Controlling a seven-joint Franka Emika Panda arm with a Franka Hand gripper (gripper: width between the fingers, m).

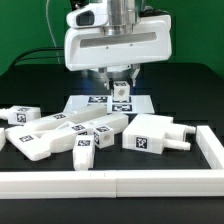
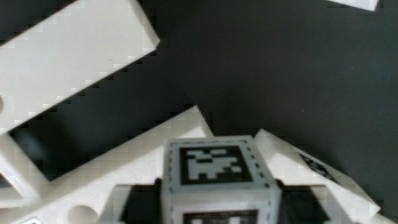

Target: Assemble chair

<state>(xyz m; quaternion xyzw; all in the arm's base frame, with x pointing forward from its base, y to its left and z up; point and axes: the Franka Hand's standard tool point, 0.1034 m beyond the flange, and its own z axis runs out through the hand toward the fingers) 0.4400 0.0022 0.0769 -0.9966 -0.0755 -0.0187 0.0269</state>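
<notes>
We see one small tagged block (image 1: 120, 92) (image 2: 219, 165) of the chair up in the gripper (image 1: 119, 84), whose two fingers are clamped on its sides. In the exterior view the block hangs just above the marker board (image 1: 100, 103), with one black-and-white tag facing the camera. In the wrist view we find the same block close up between the fingers, one tag square to the lens and a second tag (only partly in frame) on the face below it.

We count the other chair parts lying loose on the black table (image 1: 190, 100). A pile of long white pieces (image 1: 60, 135) sits toward the exterior view's left, the pieces touching or overlapping one another, several with small tags on their ends. A chunkier block with pegs (image 1: 150, 135) lies just beside the pile on the exterior view's right, a large tag on its near face. In the wrist view, white slabs (image 2: 71, 60) of these parts cross the dark table under the held block.

A plain white border rail (image 1: 110, 182) runs along the near edge and turns up the exterior view's right side.
</notes>
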